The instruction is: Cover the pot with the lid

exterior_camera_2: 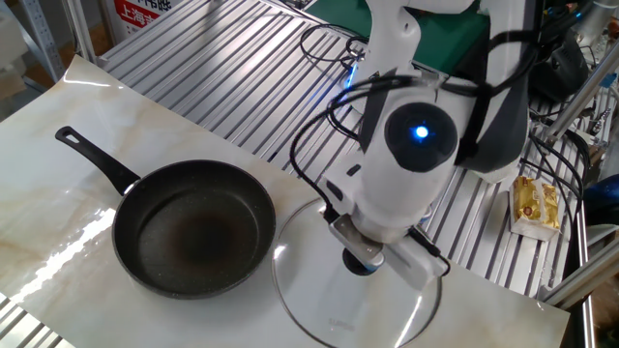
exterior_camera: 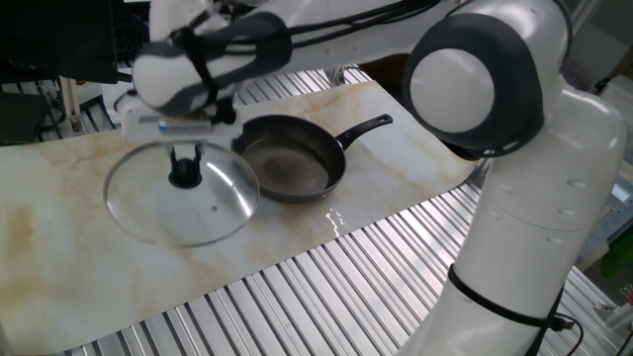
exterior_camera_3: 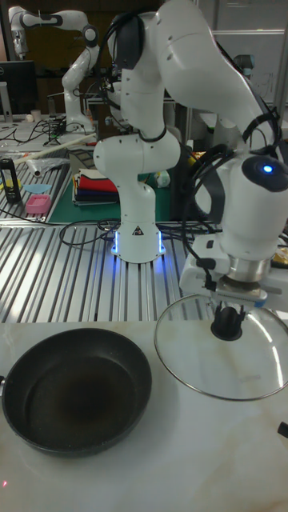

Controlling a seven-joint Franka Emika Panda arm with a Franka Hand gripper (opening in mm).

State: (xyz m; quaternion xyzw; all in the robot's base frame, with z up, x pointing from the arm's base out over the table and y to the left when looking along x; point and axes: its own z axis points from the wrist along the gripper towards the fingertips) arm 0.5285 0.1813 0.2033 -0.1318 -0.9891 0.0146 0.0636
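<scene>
A round clear glass lid with a metal rim and a black centre knob (exterior_camera: 182, 193) (exterior_camera_2: 353, 295) (exterior_camera_3: 225, 346) is hanging just above a pale marble-patterned counter (exterior_camera: 59, 213) (exterior_camera_2: 58, 116) (exterior_camera_3: 160, 472), tilted slightly in the tall fixed view, while the white robot arm's two-finger gripper (exterior_camera: 184, 163) (exterior_camera_2: 364, 253) (exterior_camera_3: 227, 318) is holding it from above with its jaws clamped on the knob. Just beside the lid, a shallow round black frying pan with a dark grey inside and one long black handle (exterior_camera: 290, 158) (exterior_camera_2: 193, 227) (exterior_camera_3: 76, 390) is sitting uncovered on the counter, its rim close to the lid's edge but not visibly touching it. The lid appears to be clear of the counter, judging by the gap below it in the tall fixed view, so the step in hand is the lift and carry; the covering itself is not yet done. The next move calls for swinging the lid sideways until its knob is sitting over the middle of the pan, levelling it, and lowering it so the metal rim seats evenly on the pan's rim before the jaws let go. Around the counter, a ribbed metal bench top (exterior_camera: 326, 287) (exterior_camera_2: 222, 58) (exterior_camera_3: 56, 280) is showing on several sides.
</scene>
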